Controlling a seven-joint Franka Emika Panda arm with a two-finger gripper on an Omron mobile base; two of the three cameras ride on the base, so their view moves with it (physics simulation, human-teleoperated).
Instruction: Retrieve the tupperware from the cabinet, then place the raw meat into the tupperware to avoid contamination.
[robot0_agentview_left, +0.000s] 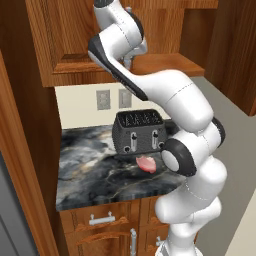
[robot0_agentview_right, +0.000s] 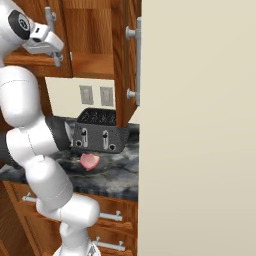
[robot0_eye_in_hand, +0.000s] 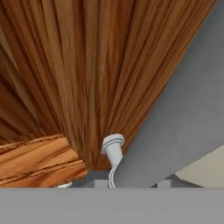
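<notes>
1. We find the pincer (robot0_agentview_right: 56, 56) raised to the cabinet (robot0_agentview_left: 65, 45), at the lower end of a door handle (robot0_eye_in_hand: 183, 100); in the hand view the pincer's own grey body runs right across the bottom, the handle's round mount (robot0_eye_in_hand: 113, 146) just beside.
2. Pincer state: the fingertips show just above the grey body, standing apart.
3. We judge the hand sits there to pull this door, since the tupperware is to come from inside. No tupperware is visible to us; it is presumably behind the doors.
4. In the right base view 1 door (robot0_agentview_right: 125, 60) already swings out edge-on, its own long bar (robot0_agentview_right: 138, 60) toward us.
5. The raw meat (robot0_agentview_left: 146, 163) lies on the dark marbled desk (robot0_agentview_left: 85, 170), just in front of the toaster (robot0_agentview_left: 139, 131), well below the hand.
6. Around: 2 wall outlets (robot0_agentview_left: 103, 99) behind the toaster, drawers (robot0_agentview_left: 100, 220) below.
7. In the way: the open door overhangs the toaster; the arm's elbow (robot0_agentview_left: 180, 155) hangs close to the meat.
</notes>
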